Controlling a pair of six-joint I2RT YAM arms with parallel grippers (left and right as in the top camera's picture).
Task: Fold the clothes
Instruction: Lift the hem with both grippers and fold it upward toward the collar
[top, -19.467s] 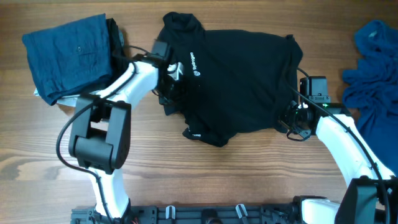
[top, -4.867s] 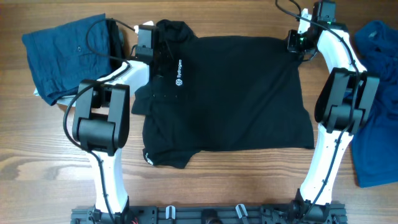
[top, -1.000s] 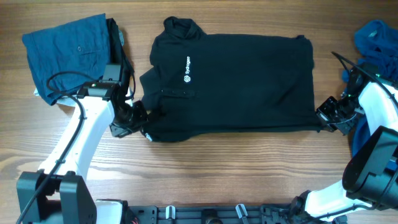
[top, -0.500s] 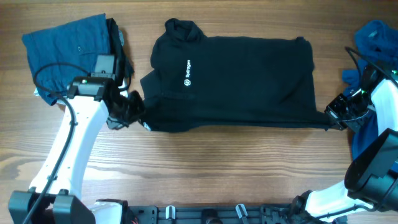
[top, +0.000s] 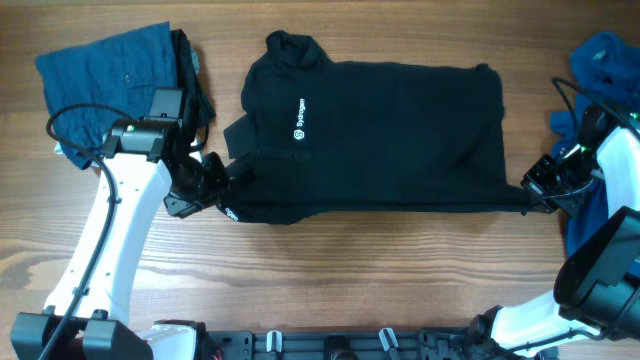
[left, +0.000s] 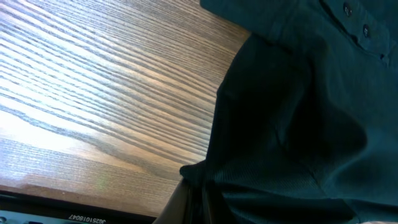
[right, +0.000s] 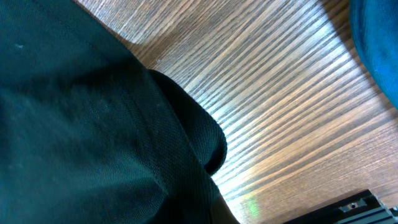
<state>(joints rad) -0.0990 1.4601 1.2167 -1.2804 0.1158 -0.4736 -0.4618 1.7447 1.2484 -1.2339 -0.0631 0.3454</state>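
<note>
the wooden table (top: 380, 270) runs pale and grainy under everything. the black polo shirt (top: 390, 130) lies spread flat across its middle, collar (top: 293, 45) toward the far left edge, white logo (top: 298, 120) facing up. my left gripper (top: 213, 186) sits at the shirt's near left corner, clenched on a bunch of the fabric; from my left wrist the dark cloth (left: 298, 124) gathers into a tight fold right where my fingers meet at the bottom of the view, with bare wood (left: 93, 93) beside it. my right gripper (top: 538, 190) is at the shirt's near right corner, and the hem is drawn into a thin point toward it; from my right wrist the rounded corner of the cloth (right: 93, 124) runs down into my grasp, so i am pinching the shirt there too. a folded blue garment (top: 100, 85) rests at the far left, apart from the shirt. a crumpled blue garment (top: 605, 60) lies at the far right, just beside my right arm.
</note>
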